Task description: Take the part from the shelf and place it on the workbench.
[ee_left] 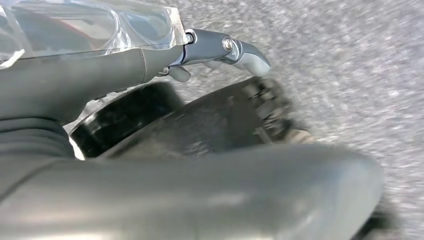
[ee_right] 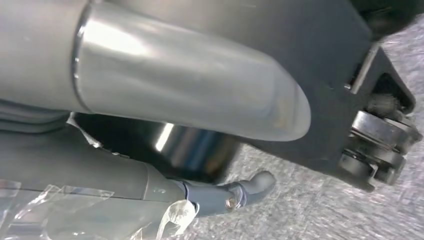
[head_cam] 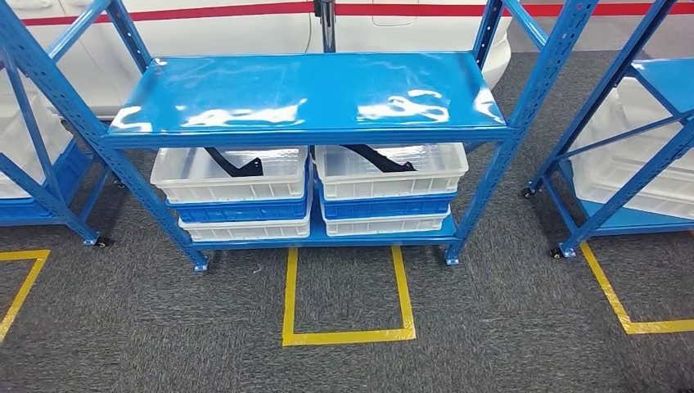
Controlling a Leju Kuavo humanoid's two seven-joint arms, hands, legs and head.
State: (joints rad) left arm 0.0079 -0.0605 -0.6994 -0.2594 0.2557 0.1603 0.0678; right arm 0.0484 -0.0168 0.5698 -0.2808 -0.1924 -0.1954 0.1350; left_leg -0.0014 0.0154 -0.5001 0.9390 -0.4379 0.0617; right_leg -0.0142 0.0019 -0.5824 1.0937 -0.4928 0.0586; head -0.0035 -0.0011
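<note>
The shelf (head_cam: 307, 94) stood straight ahead in the head view, its top board bare and glossy. Under it sat two stacks of trays. The left tray (head_cam: 229, 173) held one black part (head_cam: 235, 164), and the right tray (head_cam: 391, 170) held another part (head_cam: 378, 157). Each lay on a slant, its long axis running from the tray's back left toward the front right, with the near end resting by the front wall.

Both arms hung low. The left hand (ee_left: 220, 50) showed in its wrist view over grey carpet (ee_left: 350, 75), one finger stretched out and nothing in it; how the other fingers lay could not be told. The right hand (ee_right: 225, 195) looked much the same in its own wrist view, a finger extended over carpet, holding nothing that showed, the rest hidden.

So the parts lay forward of and well apart from both hands, tucked under the top board. By position the left hand seemed nearer the left tray's part and the right hand nearer the right one. A reach would probably have to go in low, beneath the board, and meet the part across its slanted length.
</note>
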